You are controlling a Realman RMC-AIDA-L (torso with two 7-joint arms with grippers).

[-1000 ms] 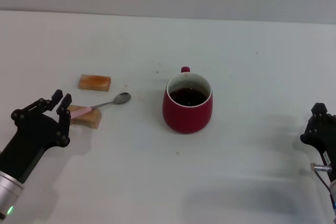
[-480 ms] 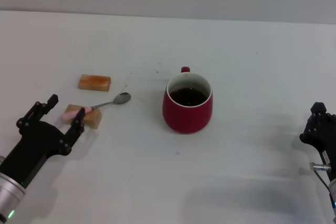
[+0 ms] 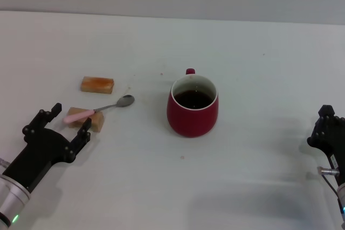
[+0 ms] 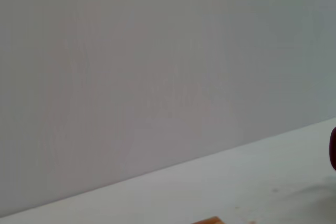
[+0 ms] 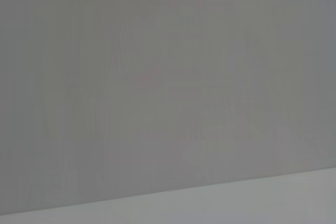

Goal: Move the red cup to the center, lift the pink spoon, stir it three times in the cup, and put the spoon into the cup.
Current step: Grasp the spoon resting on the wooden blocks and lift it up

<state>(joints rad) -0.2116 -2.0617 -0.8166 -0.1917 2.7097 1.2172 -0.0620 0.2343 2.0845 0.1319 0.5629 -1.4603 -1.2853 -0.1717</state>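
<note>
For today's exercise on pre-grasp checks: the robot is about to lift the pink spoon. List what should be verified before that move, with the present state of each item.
1. Red cup in the middle of the table, upright: ok.
2. Pink spoon uncovered, its handle propped on a tan block, bowl towards the cup: ok.
3. Left hand open, just short of the spoon's handle: ok.
4. Left hand around the handle: not ok, it is still apart from it.
5. Right hand off at the table's right side, away from the cup: ok; its fingers: shut on nothing.
6. Second tan block beyond the spoon, out of the way: ok.
</note>
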